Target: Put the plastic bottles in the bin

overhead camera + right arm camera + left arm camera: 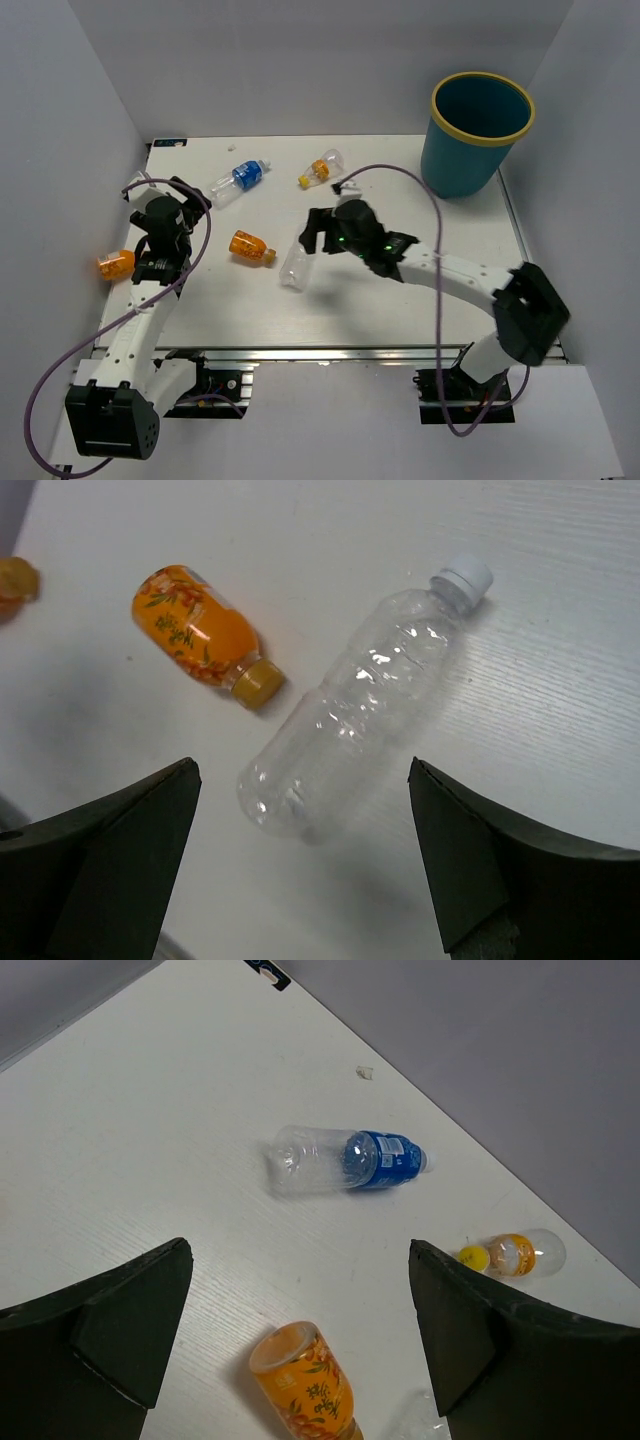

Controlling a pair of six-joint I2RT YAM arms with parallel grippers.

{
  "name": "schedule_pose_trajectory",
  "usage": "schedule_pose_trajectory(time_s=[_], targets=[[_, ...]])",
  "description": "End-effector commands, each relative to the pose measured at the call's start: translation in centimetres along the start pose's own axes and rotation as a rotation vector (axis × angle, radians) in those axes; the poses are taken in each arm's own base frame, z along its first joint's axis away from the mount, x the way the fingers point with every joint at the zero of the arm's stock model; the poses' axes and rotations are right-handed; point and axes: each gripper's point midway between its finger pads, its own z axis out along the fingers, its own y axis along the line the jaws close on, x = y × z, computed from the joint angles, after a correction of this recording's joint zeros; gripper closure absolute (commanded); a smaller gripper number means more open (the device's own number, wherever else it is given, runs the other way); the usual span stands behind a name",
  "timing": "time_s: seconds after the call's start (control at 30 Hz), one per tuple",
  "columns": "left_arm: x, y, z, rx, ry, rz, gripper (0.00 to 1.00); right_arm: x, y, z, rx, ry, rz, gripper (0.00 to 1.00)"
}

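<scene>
Top view only: bin [462, 168] upright at far right corner, all bottles outside it. Left gripper [163, 228] wide open, empty, near left edge; orange bottle [115, 264] beside it. Right gripper [300, 855] wide open over clear bottle [360, 710], not touching; second orange bottle [195, 625] alongside. Left wrist view: blue-label bottle [345, 1160] and yellow-cap bottle [515, 1254] lying farther off.

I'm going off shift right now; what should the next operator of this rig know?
Left gripper: open, empty, over the table's left side.
Right gripper: open, empty, above the plain clear bottle.
Also lying on the table: orange bottle beside it, blue-label bottle and yellow-capped bottle farther back, second orange bottle at the left edge.
Bin: far right corner, no bottle visible inside.
Left: all five.
</scene>
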Motion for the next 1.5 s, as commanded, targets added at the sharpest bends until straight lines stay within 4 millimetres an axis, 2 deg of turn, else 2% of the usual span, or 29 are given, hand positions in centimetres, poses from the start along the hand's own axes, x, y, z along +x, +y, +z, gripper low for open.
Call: schedule_pose_trajectory(time_s=[0.0, 0.03, 0.07, 0.1, 0.17, 0.2, 0.3, 0.47, 0.6, 0.7, 0.73, 0.8, 0.83, 0.9, 0.93, 0.97, 1.0, 1.03, 1.07, 1.1, 1.13, 1.17, 1.2, 1.27, 1.3, 1.37, 1.4, 1.47], targets=[[0.1, 0.6, -0.5, -0.012, 0.000, 0.020, 0.02, -1.2, -0.1, 3.2, 0.230, -0.067, -0.024, 0.11], [0.0, 0.5, -0.6, -0.003, 0.001, 0.033, 0.02, -0.4, -0.5, 3.6, 0.271, -0.029, -0.012, 0.11], [0.1, 0.5, -0.7, 0.000, 0.008, 0.040, 0.02, -1.2, 0.2, 4.3, 0.270, -0.046, -0.001, 0.11], [0.1, 0.4, -0.8, 0.004, 0.007, 0.040, 0.02, -0.3, -0.8, 5.3, 0.321, -0.040, -0.003, 0.11], [0.1, 0.4, -0.8, 0.008, 0.010, 0.046, 0.02, 0.0, -0.4, 6.4, 0.329, -0.052, 0.019, 0.11], [0.0, 0.4, -0.9, 0.009, 0.009, 0.046, 0.02, 1.2, -0.8, 7.4, 0.340, -0.025, 0.015, 0.11], [0.1, 0.6, -0.9, 0.001, 0.010, 0.047, 0.02, 3.0, -1.8, 9.0, 0.411, 0.041, 0.015, 0.11], [0.4, 0.9, -0.6, -0.017, 0.017, 0.052, 0.02, 5.9, -3.3, 10.3, 0.465, 0.096, 0.012, 0.11], [0.4, 1.0, -0.4, -0.030, 0.020, 0.053, 0.02, 7.2, -4.0, 10.6, 0.490, 0.110, 0.045, 0.13], [0.4, 1.2, -0.4, -0.039, 0.020, 0.055, 0.02, 7.7, -4.4, 10.8, 0.500, 0.121, 0.047, 0.19], [0.4, 1.3, -0.4, -0.044, 0.020, 0.056, 0.02, 7.8, -4.4, 10.8, 0.499, 0.123, 0.047, 0.27], [0.2, 1.4, -0.6, -0.047, 0.012, 0.053, 0.02, 6.7, -4.3, 10.5, 0.502, 0.090, 0.044, 0.37], [0.3, 1.3, -0.6, -0.045, 0.012, 0.052, 0.02, 6.0, -4.5, 10.4, 0.499, 0.072, 0.033, 0.47], [0.2, 1.2, -0.7, -0.033, 0.010, 0.050, 0.02, 3.3, -3.9, 9.5, 0.474, 0.016, 0.020, 0.55], [0.2, 1.1, -0.8, -0.029, 0.009, 0.047, 0.02, 1.7, -4.4, 9.3, 0.473, -0.013, 0.019, 0.58], [0.2, 1.1, -0.8, -0.024, 0.008, 0.044, 0.02, -1.0, -3.6, 8.3, 0.430, -0.058, -0.005, 0.58], [0.0, 1.0, -1.0, -0.017, -0.002, 0.038, 0.02, -3.4, -4.6, 7.8, 0.427, -0.098, 0.003, 0.59], [0.0, 1.0, -1.0, -0.017, -0.003, 0.035, 0.02, -6.7, -4.3, 6.1, 0.398, -0.165, 0.014, 0.60], [0.1, 1.1, -1.0, -0.018, -0.004, 0.035, 0.02, -9.1, -3.9, 5.6, 0.333, -0.210, -0.036, 0.61], [0.0, 1.1, -1.1, -0.019, -0.008, 0.033, 0.02, -12.4, -5.5, 4.5, 0.330, -0.274, -0.035, 0.62], [-0.1, 1.1, -1.1, -0.019, -0.011, 0.031, 0.02, -15.7, -5.5, 2.5, 0.301, -0.346, -0.044, 0.62], [-0.1, 1.0, -1.1, -0.015, -0.009, 0.033, 0.02, -18.4, -4.9, 1.3, 0.239, -0.391, -0.100, 0.60], [0.0, 1.0, -1.1, -0.014, -0.007, 0.034, 0.02, -21.5, -7.3, -0.4, 0.265, -0.447, -0.101, 0.58], [0.1, 0.9, -1.0, -0.010, -0.004, 0.027, 0.02, -27.2, -8.0, -4.6, 0.273, -0.573, -0.153, 0.63], [0.1, 0.9, -0.9, -0.011, -0.003, 0.025, 0.02, -29.7, -10.5, -6.8, 0.332, -0.634, -0.166, 0.63], [0.5, 0.6, -0.6, 0.002, 0.011, 0.025, 0.02, -33.1, -11.8, -10.1, 0.374, -0.725, -0.214, 0.59], [0.6, 0.3, -0.5, 0.016, 0.012, 0.019, 0.02, -35.6, -13.1, -12.4, 0.416, -0.792, -0.271, 0.56], [1.2, -0.3, -0.1, 0.041, 0.034, 0.016, 0.02, -37.5, -15.0, -13.9, 0.483, -0.841, -0.293, 0.56]])
